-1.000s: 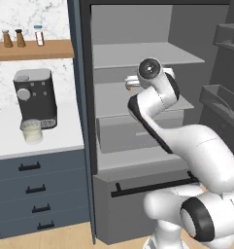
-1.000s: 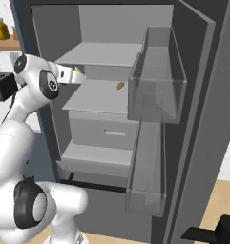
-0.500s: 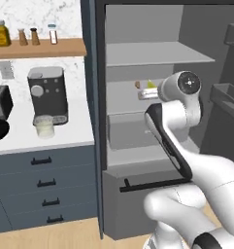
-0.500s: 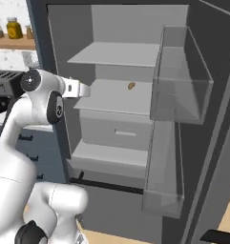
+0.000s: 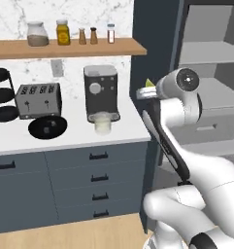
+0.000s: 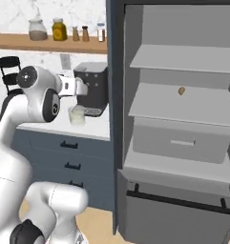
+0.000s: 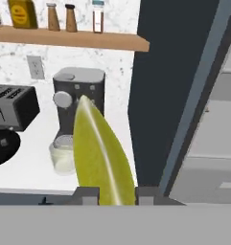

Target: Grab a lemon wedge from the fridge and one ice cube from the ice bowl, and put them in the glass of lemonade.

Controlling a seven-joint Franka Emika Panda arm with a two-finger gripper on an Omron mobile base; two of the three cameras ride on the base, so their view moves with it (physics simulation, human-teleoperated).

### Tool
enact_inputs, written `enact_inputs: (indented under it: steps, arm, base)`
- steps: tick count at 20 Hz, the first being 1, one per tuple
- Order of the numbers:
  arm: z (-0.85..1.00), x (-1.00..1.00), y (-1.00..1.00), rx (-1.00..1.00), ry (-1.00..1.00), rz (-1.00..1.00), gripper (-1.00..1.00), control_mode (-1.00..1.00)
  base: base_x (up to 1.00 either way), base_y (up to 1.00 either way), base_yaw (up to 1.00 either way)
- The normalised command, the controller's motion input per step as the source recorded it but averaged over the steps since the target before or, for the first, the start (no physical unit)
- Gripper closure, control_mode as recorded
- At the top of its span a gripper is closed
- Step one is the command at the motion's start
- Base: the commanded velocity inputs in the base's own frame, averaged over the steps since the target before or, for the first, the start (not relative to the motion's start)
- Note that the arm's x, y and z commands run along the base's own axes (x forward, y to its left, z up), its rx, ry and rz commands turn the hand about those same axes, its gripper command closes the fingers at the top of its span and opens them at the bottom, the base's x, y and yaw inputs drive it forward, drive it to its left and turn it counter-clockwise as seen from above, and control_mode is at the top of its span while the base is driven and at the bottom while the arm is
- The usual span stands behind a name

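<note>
Room: a rendered kitchen with marble-look wall, a white counter [image 5: 65,138] over dark grey drawers, a wooden shelf [image 5: 65,47] with jars and shakers, and the fridge [image 6: 183,119] standing open with pale grey shelves.
Arm: the white arm rises from the base, bends at the elbow and carries its wrist level at about the height of the coffee machine's top, the hand reaching out sideways from the fridge edge toward the counter.
Gripper: the gripper [image 7: 117,194] has its jaws drawn in close, pinching the lemon wedge [image 7: 101,155] between the two tips; the wedge stands up from the jaws, pointed end away from the hand.
Lemon wedge elsewhere: in the left base view it shows as a small yellow-green tip [image 5: 148,83] at the end of the hand, just beside the fridge's dark side wall.
Glass of lemonade: the tumbler [image 5: 103,122] sits on the counter in front of the coffee machine [image 5: 100,91], ahead of and below the jaws, well apart from them.
Ice bowl: the black dish [image 5: 47,127] lies further beyond the glass from the jaws, in front of the toaster [image 5: 38,99].
Ice cube: a pale speck in the dish, too small to make out clearly.
Fridge shelf: a small orange-brown item [image 6: 181,90] lies on the middle shelf, off to the right of the hand.
</note>
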Motion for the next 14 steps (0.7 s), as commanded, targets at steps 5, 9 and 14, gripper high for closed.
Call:
enact_inputs:
  steps: [5,9,14]
  arm:
    - [0.00,0.00,0.00,0.00,0.00,0.00,1.00,1.00]
    - [0.00,0.00,0.00,0.00,0.00,0.00,1.00,1.00]
    - [0.00,0.00,0.00,0.00,0.00,0.00,1.00,1.00]
  base:
    - [1.00,1.00,-0.08]
    - [1.00,0.87,-0.26]
    - [1.00,0.67,-0.26]
